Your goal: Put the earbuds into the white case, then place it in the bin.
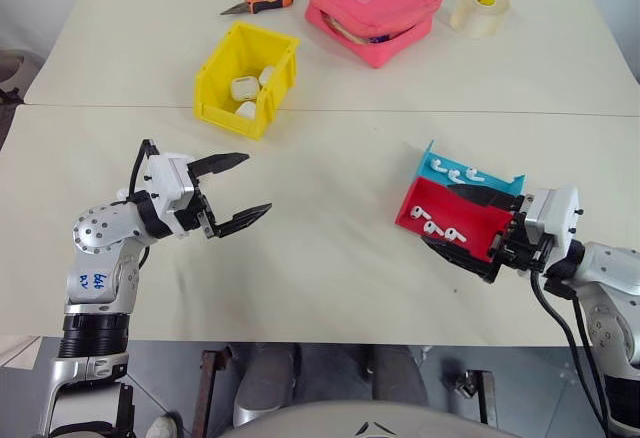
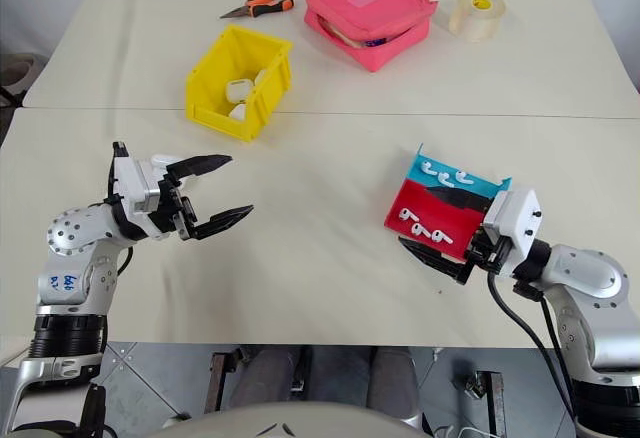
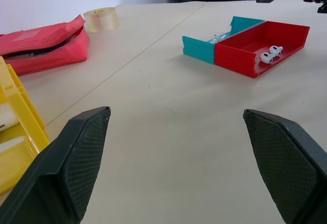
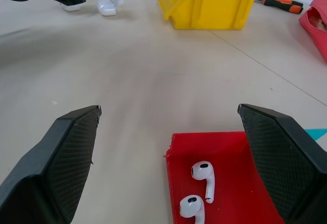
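Right wrist view, nearest: two earbuds [image 4: 203,175] lying loose on the floor of the red tray [image 4: 240,147], stems toward the near wall, between the two black fingers.
Right gripper [image 1: 438,217]: spread wide, pinching nothing; one finger over the tray's far side, the other along its near edge, at the near right of the table [image 1: 340,158].
Left gripper [image 1: 258,183]: spread wide as well, empty, hovering over bare tabletop at the near left, pointing toward the right.
White case [image 4: 107,7]: small white piece on the table just beside the left gripper, on its far side; lid up or down cannot be told.
Blue tray [image 1: 432,161]: touching the red tray's far side, with more earbuds [image 1: 456,173] inside.
Bin [image 1: 222,68]: yellow, far left of centre, close to the left gripper, well apart from the right one, already holding a few white cases [image 1: 243,88].
Farthest: orange-handled pliers [image 1: 262,0], pink pouch [image 1: 372,3], roll of tape [image 1: 478,10]; no part in the task.
Step in hand: probably a pick in a later round, with earbuds in the trays and neither tool gripping.
Next move calls for: lowering the right fingers into the red tray, narrowing onto a single earbud without nudging its neighbour or catching the tray wall, then carrying it left to the white case.
Risk: glossy, tiny pieces, likely to slip or skid away from a slightly off-centre pinch.
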Robot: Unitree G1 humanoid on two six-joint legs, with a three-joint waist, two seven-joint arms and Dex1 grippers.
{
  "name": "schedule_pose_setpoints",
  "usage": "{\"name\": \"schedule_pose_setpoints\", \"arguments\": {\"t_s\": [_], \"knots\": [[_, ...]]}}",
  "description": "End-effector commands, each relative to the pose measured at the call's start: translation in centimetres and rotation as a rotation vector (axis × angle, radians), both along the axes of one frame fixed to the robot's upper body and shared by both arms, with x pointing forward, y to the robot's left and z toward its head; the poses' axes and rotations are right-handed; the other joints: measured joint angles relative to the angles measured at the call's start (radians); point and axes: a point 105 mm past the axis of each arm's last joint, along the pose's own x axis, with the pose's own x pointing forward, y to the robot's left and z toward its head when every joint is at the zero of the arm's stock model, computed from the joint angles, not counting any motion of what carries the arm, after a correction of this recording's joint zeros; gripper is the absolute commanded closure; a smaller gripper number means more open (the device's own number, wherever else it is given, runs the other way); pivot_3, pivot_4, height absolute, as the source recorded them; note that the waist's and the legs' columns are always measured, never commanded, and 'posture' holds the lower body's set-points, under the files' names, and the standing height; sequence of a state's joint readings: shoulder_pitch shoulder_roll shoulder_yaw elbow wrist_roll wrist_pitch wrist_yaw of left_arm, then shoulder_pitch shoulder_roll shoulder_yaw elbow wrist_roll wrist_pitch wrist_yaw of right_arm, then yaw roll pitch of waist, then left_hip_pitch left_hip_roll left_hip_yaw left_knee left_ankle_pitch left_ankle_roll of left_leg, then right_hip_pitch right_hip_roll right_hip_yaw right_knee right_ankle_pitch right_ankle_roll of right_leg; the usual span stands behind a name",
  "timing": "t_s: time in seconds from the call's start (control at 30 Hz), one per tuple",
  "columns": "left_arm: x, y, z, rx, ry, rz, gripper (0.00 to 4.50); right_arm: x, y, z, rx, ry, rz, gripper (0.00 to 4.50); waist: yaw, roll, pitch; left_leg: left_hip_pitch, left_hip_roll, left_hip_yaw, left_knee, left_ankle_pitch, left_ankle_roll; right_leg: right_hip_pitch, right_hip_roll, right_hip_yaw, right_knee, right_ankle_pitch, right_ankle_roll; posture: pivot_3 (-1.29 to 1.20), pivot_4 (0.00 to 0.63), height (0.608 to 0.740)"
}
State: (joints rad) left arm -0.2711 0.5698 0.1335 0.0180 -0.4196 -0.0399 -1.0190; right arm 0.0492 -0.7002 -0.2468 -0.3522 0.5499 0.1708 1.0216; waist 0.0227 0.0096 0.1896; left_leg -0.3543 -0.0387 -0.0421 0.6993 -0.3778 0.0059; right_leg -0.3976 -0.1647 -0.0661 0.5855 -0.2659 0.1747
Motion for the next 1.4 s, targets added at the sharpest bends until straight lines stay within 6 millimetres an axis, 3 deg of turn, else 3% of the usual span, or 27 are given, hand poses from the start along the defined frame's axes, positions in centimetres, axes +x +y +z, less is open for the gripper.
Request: {"name": "schedule_pose_setpoints", "arguments": {"t_s": [0.03, 0.4, 0.63, 1.0, 1.27, 1.4], "knots": [[0.2, 0.0, 0.7, 0.014, -0.05, 0.016, 0.06, -0.3, -0.1, 1.1, -0.011, -0.054, 0.012, 0.0, 0.0, 0.0, 0.0, 0.0, 0.0, 0.0, 0.0, 0.0, 0.0, 0.0, 0.0, 0.0, 0.0, 0.0, 0.0, 0.0, 0.15, 0.74], [-0.2, 1.6, 1.0, -0.039, -0.048, 0.135, 0.06, 0.1, 0.9, 1.1, 0.008, -0.065, 0.073, 0.0, -0.002, 0.0, 0.0, 0.0, 0.0, 0.0, 0.0, 0.0, 0.0, 0.0, 0.0, 0.0, 0.0, 0.0, 0.0, 0.0, 0.15, 0.74], [-1.8, 6.9, 0.3, -0.104, -0.049, 0.508, 0.06, 0.4, 3.5, 1.9, 0.082, -0.114, 0.183, 0.0, -0.01, 0.0, 0.0, 0.001, 0.001, -0.004, -0.001, 0.0, -0.001, 0.0, 0.0, 0.001, 0.0, 0.0, 0.0, 0.0, 0.15, 0.74], [-8.5, 14.5, -3.0, -0.18, 0.084, 1.066, 0.06, -0.5, 8.5, 4.9, 0.205, -0.232, 0.368, 0.0, 0.0, 0.0, 0.0, 0.001, 0.001, -0.005, -0.001, -0.001, -0.002, 0.0, 0.0, 0.002, -0.001, -0.001, -0.001, 0.0, 0.15, 0.74], [-8.8, 14.3, -4.2, -0.2, 0.273, 1.11, 0.06, 0.0, 8.2, 5.0, 0.18, -0.242, 0.374, 0.0, -0.001, -0.001, 0.0, 0.001, 0.001, -0.005, -0.001, -0.002, -0.001, 0.0, 0.0, 0.002, 0.0, -0.001, -0.002, 0.0, 0.15, 0.74], [-8.0, 14.3, -3.3, -0.162, 0.357, 1.12, 0.06, -0.1, 7.7, 4.7, 0.168, -0.22, 0.377, 0.0, -0.003, -0.001, 0.0, 0.001, 0.002, -0.005, -0.001, -0.003, -0.002, -0.003, 0.001, 0.002, 0.003, -0.002, -0.004, 0.0, 0.15, 0.74]]}}
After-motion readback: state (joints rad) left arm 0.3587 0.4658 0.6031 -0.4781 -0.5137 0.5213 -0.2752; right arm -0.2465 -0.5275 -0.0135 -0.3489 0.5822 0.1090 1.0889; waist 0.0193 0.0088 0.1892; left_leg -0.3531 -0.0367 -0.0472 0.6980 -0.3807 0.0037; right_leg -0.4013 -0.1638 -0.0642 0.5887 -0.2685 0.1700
